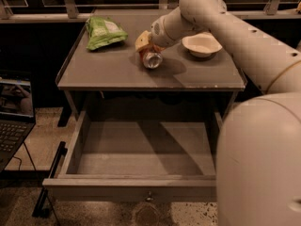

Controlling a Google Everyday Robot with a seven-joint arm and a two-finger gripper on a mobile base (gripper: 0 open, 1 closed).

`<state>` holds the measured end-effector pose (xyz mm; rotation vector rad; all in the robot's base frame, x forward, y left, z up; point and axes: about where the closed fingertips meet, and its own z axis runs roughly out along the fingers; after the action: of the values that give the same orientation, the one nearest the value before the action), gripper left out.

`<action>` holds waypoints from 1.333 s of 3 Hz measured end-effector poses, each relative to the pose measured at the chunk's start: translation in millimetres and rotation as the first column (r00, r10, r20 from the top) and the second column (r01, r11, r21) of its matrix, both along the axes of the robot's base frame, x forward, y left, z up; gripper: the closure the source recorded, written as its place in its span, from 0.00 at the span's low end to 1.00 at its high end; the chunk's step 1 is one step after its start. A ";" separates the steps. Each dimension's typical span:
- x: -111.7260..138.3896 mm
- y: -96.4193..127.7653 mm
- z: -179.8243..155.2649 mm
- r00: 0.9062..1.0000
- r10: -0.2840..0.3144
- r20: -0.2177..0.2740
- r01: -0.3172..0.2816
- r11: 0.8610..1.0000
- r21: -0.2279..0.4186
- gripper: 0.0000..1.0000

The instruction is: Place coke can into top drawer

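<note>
Reaching with the gripper (147, 47) to mid-bench, right against the rear end of the coke can (152, 59); cannot tell whether clamped or loose. Tilted there, long axis back-to-front, silver end toward the front edge. Just below that edge, pulled open: the top drawer (131, 188).

I see my gripper (146, 45) over the middle of the flat grey cabinet top (103, 72), right against the small red aluminium coke can (151, 58), whose silver end tips toward the camera. A crinkled green chip bag (104, 32) lies further left in view, and a shallow white bowl (201, 44) sits further right. Below, the wide grey top drawer (127, 188) stands pulled out.
</note>
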<state>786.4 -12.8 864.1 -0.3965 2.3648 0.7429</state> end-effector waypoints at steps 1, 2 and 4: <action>-45.9 3.2 53.9 0.997 -0.056 0.054 0.053 0.997 0.055 1.00; -101.1 16.2 78.6 0.996 -0.083 0.044 0.080 0.995 0.066 1.00; -146.8 0.4 95.3 0.984 -0.168 0.065 0.161 0.982 0.104 1.00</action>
<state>639.6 -12.4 959.4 -0.1804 2.2501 0.7497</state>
